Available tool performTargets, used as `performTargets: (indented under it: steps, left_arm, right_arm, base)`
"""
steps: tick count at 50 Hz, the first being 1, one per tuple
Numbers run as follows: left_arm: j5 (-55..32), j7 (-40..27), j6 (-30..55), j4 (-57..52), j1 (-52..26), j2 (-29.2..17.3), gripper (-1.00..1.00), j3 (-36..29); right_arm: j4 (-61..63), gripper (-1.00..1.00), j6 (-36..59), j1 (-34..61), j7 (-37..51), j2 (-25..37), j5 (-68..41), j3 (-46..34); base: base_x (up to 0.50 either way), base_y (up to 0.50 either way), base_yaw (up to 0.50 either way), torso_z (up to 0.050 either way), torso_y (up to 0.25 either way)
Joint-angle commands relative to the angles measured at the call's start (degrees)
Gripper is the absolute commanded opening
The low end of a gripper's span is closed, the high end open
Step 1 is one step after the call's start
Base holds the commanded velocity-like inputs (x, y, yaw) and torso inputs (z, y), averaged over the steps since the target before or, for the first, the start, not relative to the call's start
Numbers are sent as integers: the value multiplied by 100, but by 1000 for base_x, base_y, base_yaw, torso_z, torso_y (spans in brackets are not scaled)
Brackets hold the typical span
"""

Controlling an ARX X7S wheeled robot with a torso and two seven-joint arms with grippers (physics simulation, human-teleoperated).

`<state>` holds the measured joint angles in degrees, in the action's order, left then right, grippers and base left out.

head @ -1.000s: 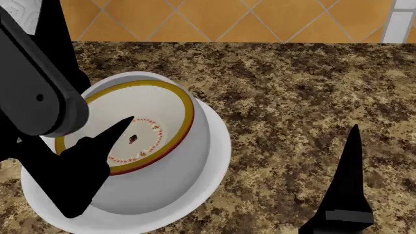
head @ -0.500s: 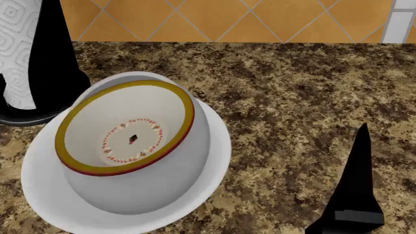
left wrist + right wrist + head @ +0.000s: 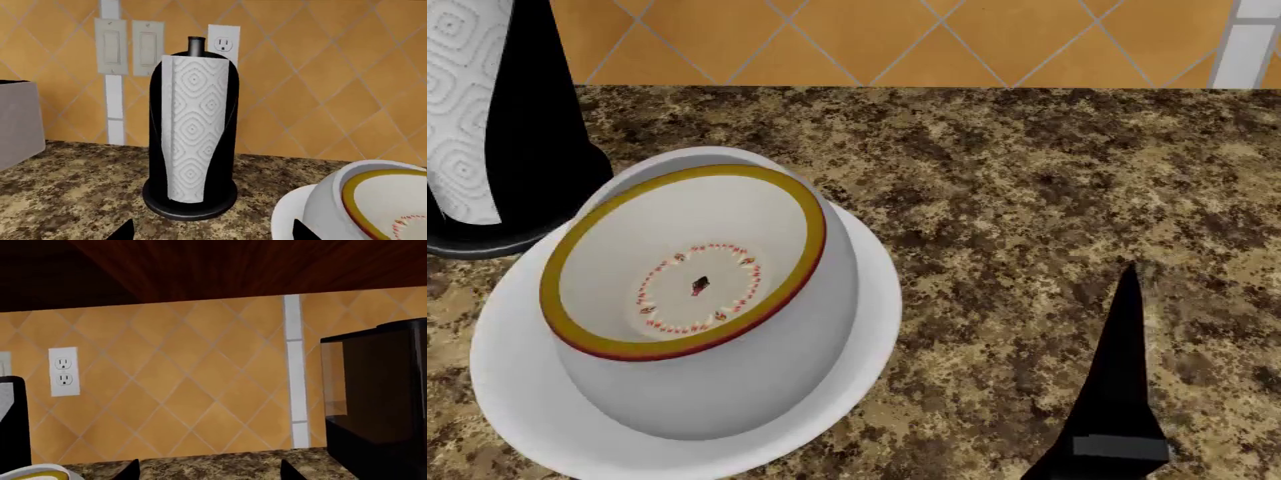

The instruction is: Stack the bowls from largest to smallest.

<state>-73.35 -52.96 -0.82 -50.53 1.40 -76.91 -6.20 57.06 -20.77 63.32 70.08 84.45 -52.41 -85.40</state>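
On the counter the small rimmed bowl sits tilted inside the large white bowl, both likely rigid, glossy and breakable, best gripped at the rim, while the left fingers and right fingers show empty, apparently wide-spread tips touching nothing.

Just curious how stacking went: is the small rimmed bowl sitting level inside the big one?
No, tilted. The small bowl sits inside the large white bowl, its yellow rim higher on one side.

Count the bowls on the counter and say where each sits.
2. The large white bowl sits in a wider, shallow white dish on the granite counter beside the paper towel holder; the smaller yellow-rimmed bowl sits tilted inside it. None seem hidden.
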Motion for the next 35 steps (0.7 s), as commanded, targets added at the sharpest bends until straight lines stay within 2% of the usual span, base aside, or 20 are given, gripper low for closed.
performTargets:
  steps: [1,6,12,13,16,18,20,21,22,23,24,26,27,28,31,33,34,35]
  left_arm:
    - [662,205,-607,-30,1360,-178,100,691]
    - [649,286,-759,37,1818,-198,100,1062]
    - [638,200,-712,-87,1916,-245,100,1237]
    - [537,75,-544,-256,2228,-244,100,1805]
    - [-330,368,567,-922,3114,476,100,4384]
    - [-667,597,407,-946,4111,443,100,5945]
    - [-1408,984,833,-947,4327,570,100,7414]
    - [-2267,992,1692,-947,3467,867,100,7813]
    - [-3127,132,2552,-946,2608,1652,100,7256]
    - [-3796,309,3411,-946,1749,1366,100,6477]
    - [-4656,-550,4270,-946,889,1687,100,6645]
    - [-6374,-2269,5989,-945,-830,2104,100,5575]
    - [-7234,-3129,6435,-944,-1689,2171,100,5334]
    - [-7930,-3675,6272,-942,-2549,2070,100,5313]
    - [-8115,-3679,6105,-942,-5127,1809,100,5452]
    - [-8192,-3683,6000,-943,-5453,1690,100,5467]
    - [-8260,-3686,5915,-944,-5553,1600,100,5455]
    - [-8330,-3688,5849,-944,-5684,1525,100,5430]
  right_arm:
    - [47,100,167,15,-76,-266,92,121]
    - [72,100,168,23,-94,-246,101,122]
    - [158,100,281,96,-82,-258,69,153]
    - [278,100,339,200,-48,-163,7,194]
    - [294,100,128,743,-106,227,-114,-85]
    - [294,100,59,959,-318,545,-195,-41]
    - [294,100,77,1172,-471,554,-239,167]
    - [294,100,134,1287,-533,554,-309,281]
    - [294,100,182,1360,-578,554,-370,352]
    - [294,100,251,1477,-644,554,-482,468]
    - [294,100,300,1577,-675,555,-606,567]
    - [294,100,353,1654,-681,555,-707,643]
    - [294,100,372,1676,-665,555,-728,665]
    - [294,100,407,1734,-656,555,-808,722]
    - [294,100,797,2295,-847,555,-1674,1284]
    - [294,100,1266,2844,-1062,555,-2552,1836]
    - [294,100,2125,3703,-1053,552,-3411,2696]
    - [294,100,2985,2844,-194,-307,-4271,3555]
  base:
    - [0,0,0,0,0]
    - [0,0,0,0,0]
    - [0,0,0,0,0]
    - [0,0,0,0,0]
    - [0,0,0,0,0]
    - [0,0,-1,0,0]
    - [0,0,0,0,0]
    - [0,0,0,0,0]
    - [0,0,0,0,0]
    - [0,0,0,0,0]
    - [0,0,0,0,0]
    - [0,0,0,0,0]
    - [0,0,0,0,0]
    - [0,0,0,0,0]
    - [0,0,0,0,0]
    - [0,0,0,0,0]
    - [0,0,0,0,0]
    - [0,0,0,0,0]
